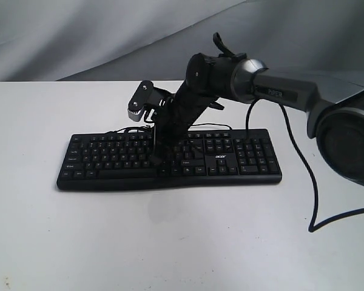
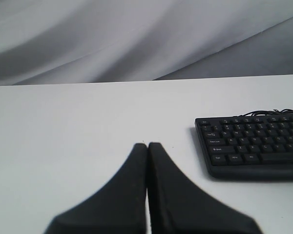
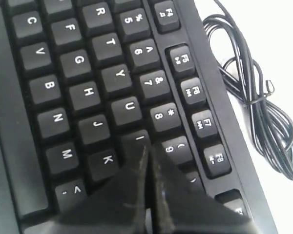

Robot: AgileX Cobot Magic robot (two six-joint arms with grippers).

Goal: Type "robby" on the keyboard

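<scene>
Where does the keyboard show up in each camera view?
Exterior: keyboard across the middle, under the right arm.
Left wrist: only one end shows, beyond the shut left tool.
Right wrist: letter keys fill the picture beneath the right tool.
Shared landmark: bundled black cable behind it.

Keyboard point(image 1: 188, 165): matt black plastic case; key caps smooth w/ a faint sheen, white printed legends. Its cable point(image 3: 256, 97): thin, black, glossy plastic sheath. Table point(image 1: 170, 242): white, smooth, matt, no grain. Backdrop point(image 1: 79, 36) at far side: grey cloth, soft folds, dull. Right arm point(image 1: 258, 76): silver-grey tube, looks like metal w/ satin shine; joint housings black, semi-gloss, prob. plastic. Right gripper point(image 3: 147, 150): matt black, surface slightly rough w/ pale scuffs. Left gripper point(image 2: 147, 145): same matt black, looks smoother, but blurred up close.
</scene>
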